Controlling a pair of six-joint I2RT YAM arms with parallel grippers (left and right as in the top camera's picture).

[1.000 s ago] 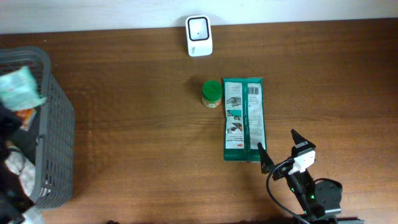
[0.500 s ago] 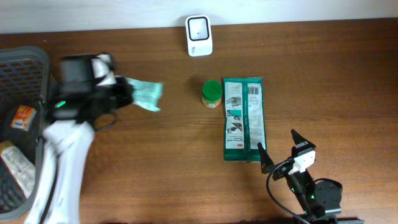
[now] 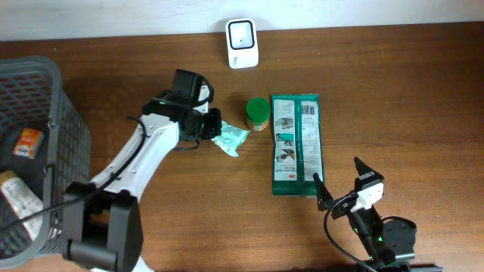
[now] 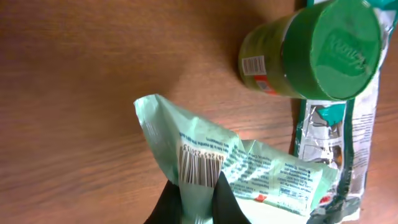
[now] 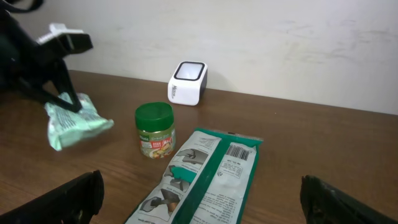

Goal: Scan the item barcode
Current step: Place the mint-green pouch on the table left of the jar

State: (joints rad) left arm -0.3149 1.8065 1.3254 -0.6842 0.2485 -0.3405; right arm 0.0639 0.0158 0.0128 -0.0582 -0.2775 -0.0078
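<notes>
Across the brown desk (image 3: 393,83), the grey basket (image 3: 72,143) sits at the far left with a few goods lying in it, which reads as the stock to be scanned. From that side the left arm reaches toward the middle, its left tool (image 3: 214,127) pinched shut on the lower edge of a pale green pouch (image 3: 230,139). This is the task's item, held just beside the jar and well short of the scanner. The edge grip leaves the printed barcode (image 4: 200,167) uncovered just above the fingertips, presumably so it can be shown to the reader. The pouch does not touch the wood. To the right lies a long green packet (image 3: 296,143), flat and lengthwise, out of the likely path. The green-lidded jar (image 3: 258,113) stands upright between the pouch and that packet. It is the likeliest thing to be clipped if the pouch swings wide toward the white scanner (image 3: 242,33) at the back edge. The right tool (image 3: 336,169) is spread wide and empty near the packet's near end.
</notes>
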